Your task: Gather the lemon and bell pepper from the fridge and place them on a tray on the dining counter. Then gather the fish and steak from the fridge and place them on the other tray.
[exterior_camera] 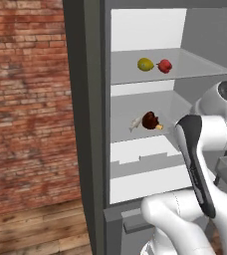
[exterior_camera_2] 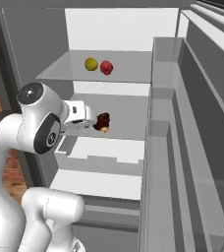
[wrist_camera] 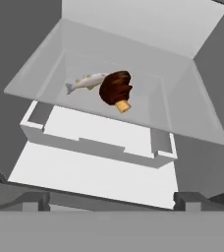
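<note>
- Up on the higher glass shelf of the open fridge (exterior_camera: 93, 124) sit the lemon (exterior_camera: 145, 64) and the bell pepper (exterior_camera: 165, 65), side by side and just apart — lemon toward the wall opposite the hinge, pepper toward the open door.
- The lemon's long axis runs roughly across the shelf, its pointed ends facing left and right in the left base view; the pepper is too round to give a clear axis.
- One shelf down lie the fish (wrist_camera: 87, 81) and the steak (wrist_camera: 115, 88), touching or nearly so. The fish stretches across the shelf, its tail toward the left of the hand view and its head end against the steak; the steak's pale patch faces the front edge.
- From the gripper (wrist_camera: 112, 204), the lower pair lies straight ahead and a little above the fingertips (wrist_camera: 33, 201), well apart from them; the lemon and pepper are higher, above the hand's line of sight.
- So the coming move, as I judge it, turns on height — the hand must rise to the upper shelf before it can reach in for the lemon.
- The gripper stands fully open and has hold of nothing.
- In the right base view the hand points into the fridge at about the level of the lower shelf.
</note>
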